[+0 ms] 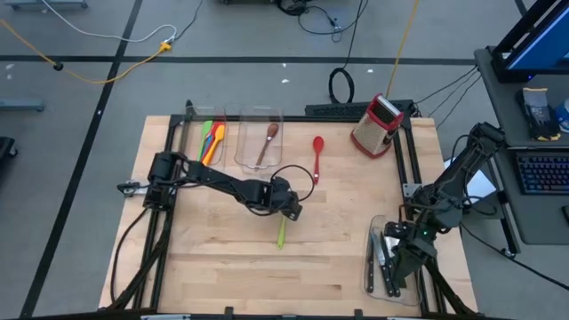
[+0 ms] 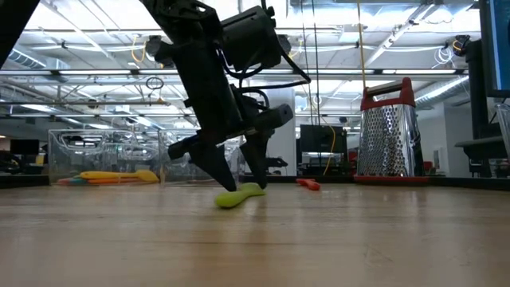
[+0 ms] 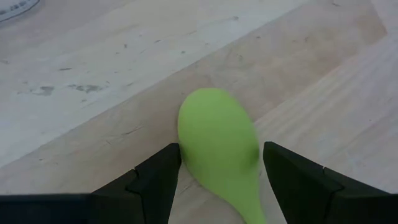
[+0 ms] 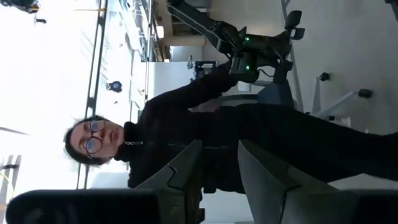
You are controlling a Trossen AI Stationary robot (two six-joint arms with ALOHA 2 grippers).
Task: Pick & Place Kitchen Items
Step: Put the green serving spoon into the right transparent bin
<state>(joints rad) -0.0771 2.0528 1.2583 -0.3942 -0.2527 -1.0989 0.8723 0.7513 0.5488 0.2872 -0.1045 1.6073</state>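
One green spoon [image 1: 281,235] lies flat on the counter [image 1: 231,267] near its middle, and the left gripper [image 1: 286,212] reaches down over one end of it from the left arm stretched across the boards, its fingers [image 3: 158,177] parted to either side of the spoon's bowl with a gap showing on each side (nothing held yet). One red spoon [image 1: 317,153] lies loose toward the far edge beside two clear bins [image 1: 259,133], one holding a wooden spoon [image 1: 268,142] and the other a few bright utensils [image 1: 212,140], with one box grater [image 1: 376,124] upright at the far right. The right gripper [image 1: 404,260] waits over a third bin of knives [image 1: 384,258] at the near right corner, fingers slightly apart and holding nothing, and a person in dark clothes [image 4: 217,134] shows beyond them in the right wrist view.
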